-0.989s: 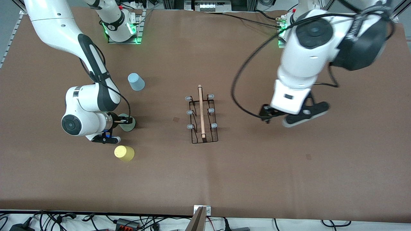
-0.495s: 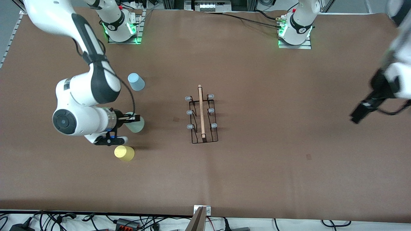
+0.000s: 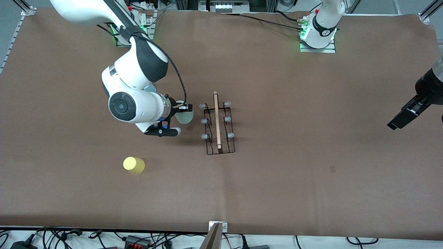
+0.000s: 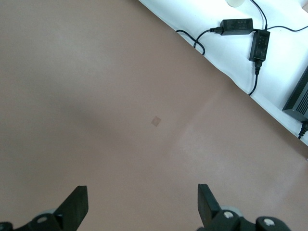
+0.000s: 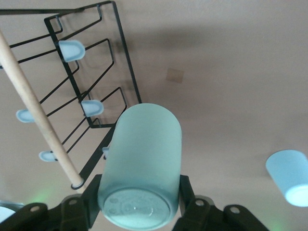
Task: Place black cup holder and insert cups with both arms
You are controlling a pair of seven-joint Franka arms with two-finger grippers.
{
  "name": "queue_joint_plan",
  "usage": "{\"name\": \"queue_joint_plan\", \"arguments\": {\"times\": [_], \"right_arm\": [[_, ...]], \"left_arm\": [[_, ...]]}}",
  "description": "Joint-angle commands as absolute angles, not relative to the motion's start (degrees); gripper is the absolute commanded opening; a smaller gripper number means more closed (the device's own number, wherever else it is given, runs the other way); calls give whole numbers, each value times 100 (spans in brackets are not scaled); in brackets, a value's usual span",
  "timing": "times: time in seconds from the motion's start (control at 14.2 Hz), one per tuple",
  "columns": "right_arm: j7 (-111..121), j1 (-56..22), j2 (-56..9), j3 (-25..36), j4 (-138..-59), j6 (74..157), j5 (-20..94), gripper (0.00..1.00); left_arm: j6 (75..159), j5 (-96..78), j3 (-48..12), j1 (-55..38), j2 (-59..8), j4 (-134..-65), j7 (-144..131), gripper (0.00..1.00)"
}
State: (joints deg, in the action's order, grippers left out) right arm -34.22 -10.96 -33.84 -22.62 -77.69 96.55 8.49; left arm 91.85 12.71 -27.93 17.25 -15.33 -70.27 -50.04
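Observation:
The black cup holder (image 3: 217, 124) stands mid-table, its wooden rod (image 3: 216, 119) along the top; it also shows in the right wrist view (image 5: 115, 53). My right gripper (image 3: 181, 110) is shut on the mint green cup (image 3: 185, 118), held tilted just beside the holder's pegs on the right arm's side. In the right wrist view the cup (image 5: 144, 154) sits between the fingers of that gripper (image 5: 139, 195). The yellow cup (image 3: 134, 165) stands on the table. The light blue cup (image 5: 291, 178) shows in the right wrist view. My left gripper (image 3: 403, 116) is open (image 4: 142, 209) over bare table at the left arm's end.
Small dark square marks lie on the brown table (image 3: 190, 128) (image 3: 332, 168). Power adapters and cables (image 4: 240, 24) lie on the white surface past the table's edge. A clamp (image 3: 217, 228) sits at the table's edge nearest the front camera.
My right gripper has lifted the mint green cup and carried it from near the yellow cup to beside the holder. My left arm has swung away to its end of the table.

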Motion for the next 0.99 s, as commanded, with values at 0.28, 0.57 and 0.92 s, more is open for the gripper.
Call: {"name": "queue_joint_plan", "arguments": {"times": [0.28, 0.57, 0.92], "right_arm": [[-3964, -1415, -3533, -2347, -7682, 9668, 870, 24], [-3964, -1529, -3673, -2347, -7682, 9773, 870, 24], [-3973, -1644, -3814, -2347, -7690, 9861, 870, 24]], "left_arm": [[9114, 1160, -2848, 1776, -1582, -6935, -4711, 100], [9175, 1090, -2629, 1749, -1582, -6926, -4152, 100], [9062, 362, -619, 836, -1109, -7591, -194, 100]]}}
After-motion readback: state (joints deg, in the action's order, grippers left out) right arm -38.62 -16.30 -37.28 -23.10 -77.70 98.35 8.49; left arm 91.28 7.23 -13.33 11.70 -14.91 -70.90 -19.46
